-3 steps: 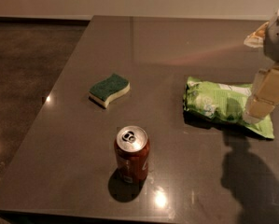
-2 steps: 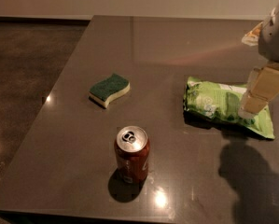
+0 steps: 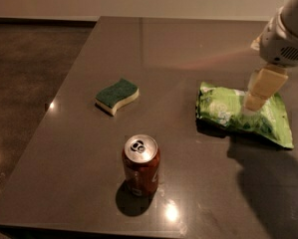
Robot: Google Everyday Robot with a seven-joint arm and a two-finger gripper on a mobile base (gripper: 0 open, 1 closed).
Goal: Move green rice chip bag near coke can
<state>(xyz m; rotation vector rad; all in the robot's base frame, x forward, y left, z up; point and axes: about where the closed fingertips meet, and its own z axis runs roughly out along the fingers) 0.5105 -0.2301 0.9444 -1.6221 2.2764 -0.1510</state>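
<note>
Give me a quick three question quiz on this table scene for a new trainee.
1. True or false: the coke can stands upright.
2. The hand is above: A the coke can, B the green rice chip bag, C the floor.
3. Which item lies farthest left in the view on the table?
Key: 1 true; 2 B; 3 the sponge.

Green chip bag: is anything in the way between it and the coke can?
Nothing visible. Only table surface lies between the green rice chip bag and the coke can. The sponge sits farther back, off that path. The gripper is over the bag, on the right.
</note>
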